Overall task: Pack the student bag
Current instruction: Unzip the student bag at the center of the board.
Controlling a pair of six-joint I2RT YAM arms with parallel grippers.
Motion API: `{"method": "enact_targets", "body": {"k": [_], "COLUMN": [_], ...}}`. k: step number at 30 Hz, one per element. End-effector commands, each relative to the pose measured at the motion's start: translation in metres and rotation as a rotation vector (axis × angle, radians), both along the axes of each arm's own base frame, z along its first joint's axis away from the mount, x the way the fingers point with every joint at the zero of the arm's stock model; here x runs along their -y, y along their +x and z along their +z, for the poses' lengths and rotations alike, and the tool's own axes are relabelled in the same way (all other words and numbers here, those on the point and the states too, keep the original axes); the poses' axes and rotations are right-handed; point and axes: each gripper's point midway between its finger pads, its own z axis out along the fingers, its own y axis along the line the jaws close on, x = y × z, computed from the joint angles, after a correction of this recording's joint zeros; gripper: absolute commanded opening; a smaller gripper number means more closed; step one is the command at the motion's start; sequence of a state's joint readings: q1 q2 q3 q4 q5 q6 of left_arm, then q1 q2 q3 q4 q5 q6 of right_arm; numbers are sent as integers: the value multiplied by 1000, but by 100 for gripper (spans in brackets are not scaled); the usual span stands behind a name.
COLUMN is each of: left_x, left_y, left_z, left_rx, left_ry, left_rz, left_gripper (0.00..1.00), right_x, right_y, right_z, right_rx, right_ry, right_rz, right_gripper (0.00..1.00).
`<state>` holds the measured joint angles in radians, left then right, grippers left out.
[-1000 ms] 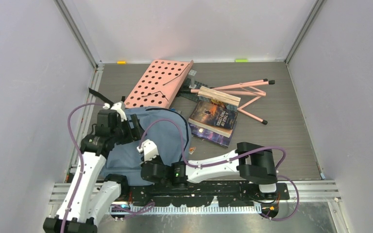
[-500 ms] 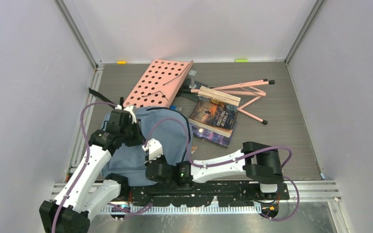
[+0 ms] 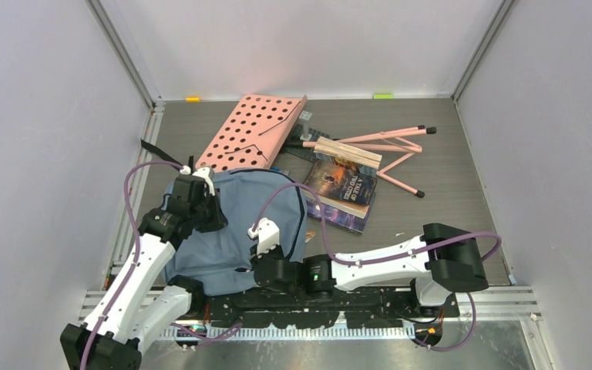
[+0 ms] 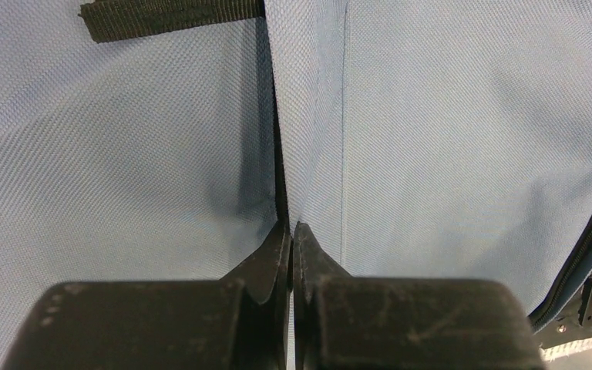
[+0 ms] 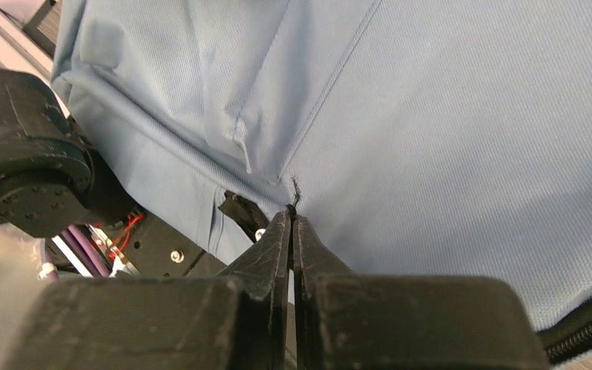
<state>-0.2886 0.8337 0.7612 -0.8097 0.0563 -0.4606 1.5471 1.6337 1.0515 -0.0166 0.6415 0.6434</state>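
Note:
The student bag [image 3: 235, 220], blue-grey with black zipper trim, lies at the near left of the table. My left gripper [image 3: 213, 219] is at its left side. In the left wrist view that gripper [image 4: 291, 228] is shut on a raised fold of the bag's cloth [image 4: 447, 116], below a black strap [image 4: 169, 17]. My right gripper [image 3: 258, 248] is at the bag's near edge. Its jaws [image 5: 291, 217] are shut on a seam of the bag [image 5: 447, 131], with a black tuft at their tips and a zipper slider [image 5: 240, 213] just to the left.
A pink perforated board [image 3: 256, 132] leans beyond the bag. Stacked books [image 3: 343, 189] and a pink folding stand [image 3: 393, 142] lie to the right of it. A small brown item [image 3: 307, 237] sits by the bag's right edge. The arm bases [image 5: 23, 177] lie near the bag.
My left gripper has shut on the bag's cloth. The right arm has shifted right, keeping its grip, and the bag's near part has followed.

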Motion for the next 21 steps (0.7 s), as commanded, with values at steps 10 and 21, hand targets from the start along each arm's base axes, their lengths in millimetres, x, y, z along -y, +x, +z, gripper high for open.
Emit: {"method": "enact_targets", "body": {"k": [10,21], "left_x": [-18,-17], "left_y": [14,13], "left_z": [20,23], "left_rx": [106,129], "left_ry": [90,88], "left_rz": [28,7], "left_gripper": [0,0], "right_x": [51,108], "right_y": [31,57], "right_z": [36,65], "right_rx": [106,237], "right_ry": [-10,-131], "right_rz": [-235,-345], "right_gripper": [1,0]}}
